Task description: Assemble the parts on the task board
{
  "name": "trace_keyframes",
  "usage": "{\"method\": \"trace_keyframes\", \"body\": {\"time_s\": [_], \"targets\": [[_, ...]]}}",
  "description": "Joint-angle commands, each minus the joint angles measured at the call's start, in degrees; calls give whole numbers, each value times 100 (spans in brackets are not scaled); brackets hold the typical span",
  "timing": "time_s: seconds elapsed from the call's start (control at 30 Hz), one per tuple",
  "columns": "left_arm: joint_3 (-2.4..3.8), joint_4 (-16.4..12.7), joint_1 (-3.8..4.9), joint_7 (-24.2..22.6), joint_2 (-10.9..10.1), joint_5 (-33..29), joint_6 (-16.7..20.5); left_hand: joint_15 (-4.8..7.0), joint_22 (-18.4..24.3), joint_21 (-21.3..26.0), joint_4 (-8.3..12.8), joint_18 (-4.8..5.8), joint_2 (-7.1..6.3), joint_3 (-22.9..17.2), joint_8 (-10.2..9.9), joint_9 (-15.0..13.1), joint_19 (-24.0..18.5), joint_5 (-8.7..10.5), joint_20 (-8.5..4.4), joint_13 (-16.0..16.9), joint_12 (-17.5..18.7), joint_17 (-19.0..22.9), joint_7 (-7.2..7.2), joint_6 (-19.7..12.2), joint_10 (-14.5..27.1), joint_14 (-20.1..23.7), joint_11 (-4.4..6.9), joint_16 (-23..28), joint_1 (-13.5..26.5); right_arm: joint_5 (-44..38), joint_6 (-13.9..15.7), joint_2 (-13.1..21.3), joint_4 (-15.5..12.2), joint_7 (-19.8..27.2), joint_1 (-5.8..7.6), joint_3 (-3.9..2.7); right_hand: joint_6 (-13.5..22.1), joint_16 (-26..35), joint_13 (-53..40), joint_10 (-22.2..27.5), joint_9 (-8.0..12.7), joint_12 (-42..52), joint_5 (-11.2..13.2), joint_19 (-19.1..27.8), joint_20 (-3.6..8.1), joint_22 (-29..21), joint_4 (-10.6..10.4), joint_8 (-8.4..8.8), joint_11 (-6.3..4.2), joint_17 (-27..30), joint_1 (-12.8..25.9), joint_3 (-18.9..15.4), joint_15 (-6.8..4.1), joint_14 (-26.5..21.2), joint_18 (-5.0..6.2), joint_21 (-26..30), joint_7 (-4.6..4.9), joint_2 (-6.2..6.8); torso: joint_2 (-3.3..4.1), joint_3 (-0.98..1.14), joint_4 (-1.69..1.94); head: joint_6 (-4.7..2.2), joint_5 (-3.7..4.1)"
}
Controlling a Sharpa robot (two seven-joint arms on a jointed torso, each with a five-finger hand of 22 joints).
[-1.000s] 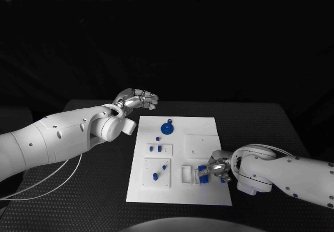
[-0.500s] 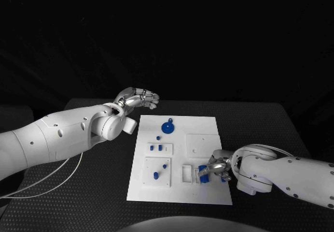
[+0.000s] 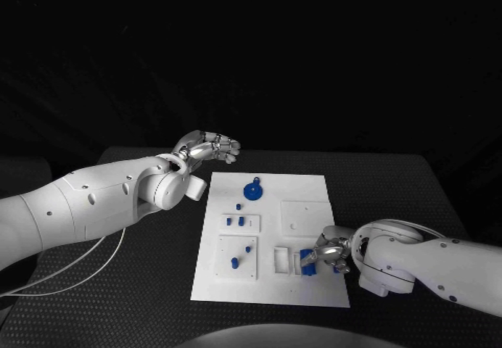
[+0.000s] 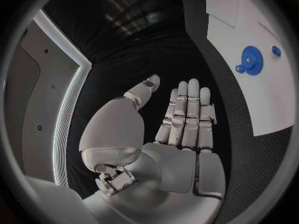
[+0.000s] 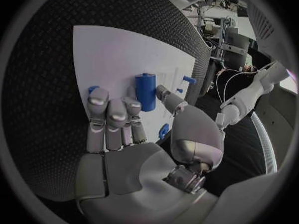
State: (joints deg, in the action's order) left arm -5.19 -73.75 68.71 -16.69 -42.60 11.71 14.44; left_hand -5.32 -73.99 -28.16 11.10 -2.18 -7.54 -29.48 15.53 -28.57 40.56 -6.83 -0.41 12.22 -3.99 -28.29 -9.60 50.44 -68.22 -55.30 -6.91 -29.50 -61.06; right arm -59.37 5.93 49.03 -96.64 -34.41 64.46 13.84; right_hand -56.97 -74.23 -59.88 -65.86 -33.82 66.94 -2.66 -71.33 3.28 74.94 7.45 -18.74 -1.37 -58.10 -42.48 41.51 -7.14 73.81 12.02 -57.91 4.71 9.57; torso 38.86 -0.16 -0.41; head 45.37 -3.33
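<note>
— Lying lengthwise in the middle of the black table (image 3: 146, 290), the white task board (image 3: 270, 239) carries its blue parts across several raised white panels. What sits where?

— A blue gear (image 3: 251, 192) lies flat near the far end, with a small blue peg (image 3: 256, 180) just beyond it. Below that, a small panel (image 3: 241, 220) holds two short blue pieces, and a larger square panel (image 3: 236, 256) has two small blue pegs standing in it. A plain white square panel (image 3: 305, 216) sits on the board's right side.

— And at the near right corner?

— A blue cylinder (image 5: 145, 91) lies on the board by a narrow white slotted holder (image 3: 281, 261). The right hand (image 3: 326, 254) is over it, fingers (image 5: 109, 115) partly closed beside the cylinder and thumb on its other side; whether it actually grips the cylinder I cannot tell.

— The other hand?

— The left hand (image 3: 210, 148) hangs above the table's far left, off the board's corner, holding nothing; its wrist view shows the fingers (image 4: 187, 112) straight and side by side, thumb apart.
</note>
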Motion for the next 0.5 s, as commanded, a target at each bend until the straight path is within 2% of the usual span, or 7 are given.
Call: {"method": "trace_keyframes", "body": {"time_s": [0.03, 0.23, 0.37, 0.5], "targets": [[3, -20, 5, -33, -4, -28, -67, -9, -6, 32, -23, 1, -9, 2, 22, 7, 5, 8, 7, -8, -5, -9, -1, -43, 45, -29, -13, 34, 45, 41, 63, 66, -83, -26, 77, -4, -90, 28, -5, -39, -12, -27, -13, 18, -36, 92, -7, -18, 2, -8, 34, 36, -12, 28, 298, -34, 30, -7, 2, 1, -1, -1, 0], [3, -23, 6, -26, -12, -28, -61, -8, -7, 33, -22, 0, -9, 1, 22, 7, 6, 7, 6, -8, -5, -11, -1, -43, 45, -29, -13, 35, 44, 197, 79, 164, -254, -30, 283, -4, -110, 31, -7, -43, -15, -27, -13, 17, -38, 91, -5, -24, -2, -9, 47, 45, -14, 30, 298, -35, 25, -11, -1, 0, -10, 1, -19], [3, -26, 6, -25, 1, -28, -70, -8, -9, 34, -19, 0, -12, -1, 23, 8, 6, 6, 6, -8, -6, -13, -1, -42, 45, -29, -13, 36, 39, 351, 53, 109, -268, -30, 318, -4, -129, 36, -11, -49, -17, -30, -13, 17, -43, 89, 0, -25, -8, -10, 77, 53, -19, 32, 298, -36, 19, -3, -2, -4, -4, -5, -26], [3, -27, 6, -23, 6, -28, -69, -8, -10, 34, -19, 0, -13, -1, 24, 8, 6, 5, 6, -9, -6, -15, -1, -41, 45, -30, -13, 38, 38, 493, -33, -28, -214, -28, 318, -3, -135, 40, -12, -50, -16, -33, -13, 18, -45, 88, 3, -22, -10, -12, 95, 58, -22, 33, 298, -37, 17, 3, 3, 3, 7, -6, -41]]}}
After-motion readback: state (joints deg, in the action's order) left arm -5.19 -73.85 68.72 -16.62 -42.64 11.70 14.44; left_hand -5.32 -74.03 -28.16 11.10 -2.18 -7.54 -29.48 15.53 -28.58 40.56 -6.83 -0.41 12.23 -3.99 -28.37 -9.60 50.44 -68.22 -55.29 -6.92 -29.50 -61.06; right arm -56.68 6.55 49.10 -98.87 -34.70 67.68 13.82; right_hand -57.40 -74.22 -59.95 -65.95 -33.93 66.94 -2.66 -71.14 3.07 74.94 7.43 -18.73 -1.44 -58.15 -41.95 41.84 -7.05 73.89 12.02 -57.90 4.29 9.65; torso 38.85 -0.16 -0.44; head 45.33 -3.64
